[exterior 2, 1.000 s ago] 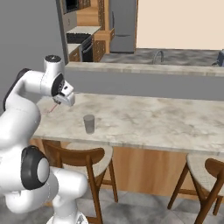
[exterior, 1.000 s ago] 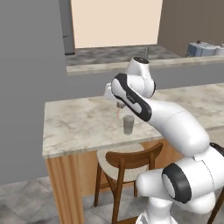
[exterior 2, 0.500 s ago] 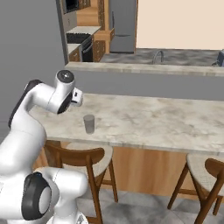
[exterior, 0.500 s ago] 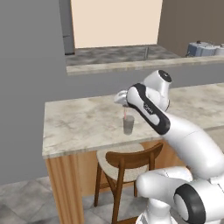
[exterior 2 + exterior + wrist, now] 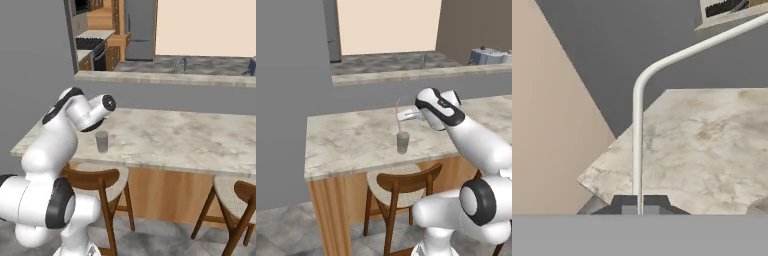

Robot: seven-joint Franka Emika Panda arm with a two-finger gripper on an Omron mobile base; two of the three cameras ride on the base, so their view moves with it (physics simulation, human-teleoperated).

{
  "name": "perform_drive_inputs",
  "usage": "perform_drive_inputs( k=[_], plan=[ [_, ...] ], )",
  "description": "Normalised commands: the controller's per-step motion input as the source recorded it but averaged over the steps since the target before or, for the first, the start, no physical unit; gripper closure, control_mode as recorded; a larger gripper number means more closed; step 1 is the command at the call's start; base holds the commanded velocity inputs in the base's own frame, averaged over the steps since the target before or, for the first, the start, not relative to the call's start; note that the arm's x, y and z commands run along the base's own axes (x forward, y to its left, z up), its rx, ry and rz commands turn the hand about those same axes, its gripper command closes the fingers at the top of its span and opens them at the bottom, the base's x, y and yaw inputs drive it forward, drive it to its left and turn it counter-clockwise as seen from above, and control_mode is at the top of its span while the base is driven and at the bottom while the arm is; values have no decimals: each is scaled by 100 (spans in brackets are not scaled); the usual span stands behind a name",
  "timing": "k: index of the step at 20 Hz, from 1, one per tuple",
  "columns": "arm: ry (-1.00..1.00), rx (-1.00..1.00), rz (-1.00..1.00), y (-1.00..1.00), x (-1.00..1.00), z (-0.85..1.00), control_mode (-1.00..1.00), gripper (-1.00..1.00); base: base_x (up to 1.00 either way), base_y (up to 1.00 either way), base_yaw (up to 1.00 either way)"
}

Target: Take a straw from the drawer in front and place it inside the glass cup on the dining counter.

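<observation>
The gripper (image 5: 405,115) sits at the end of the arm above the dining counter (image 5: 346,140), its jaws pinched narrow on the straw (image 5: 397,116). In the hand view the gripper (image 5: 637,204) shows two dark finger tips pressed together at the base of the straw (image 5: 637,145), which looks pale there, runs straight away from the tips and then bends sharply to one side at its far end. In the left base view the straw stands roughly upright at the claw's tip, its bent top above the claw and its lower end reaching down to the glass cup (image 5: 402,142); whether that end is inside the rim cannot be told. The glass cup stands upright on the counter just below the claw and slightly toward the counter's near edge. In the right base view the glass cup (image 5: 102,141) stands directly beneath the arm's wrist. A wooden stool (image 5: 398,187) stands under the counter edge, below the claw and cup.
</observation>
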Motion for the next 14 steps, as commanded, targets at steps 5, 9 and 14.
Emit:
perform_drive_inputs(
  k=[5, 9, 14],
  plan=[
    [-9, 4, 32, -2, 30, 0, -100, 100, 0, 0, 0],
    [-1, 4, 24, -1, 28, 0, -100, 100, 0, 0, 0],
    [0, 3, 8, 0, 8, 0, -100, 100, 0, 0, 0]
  ],
)
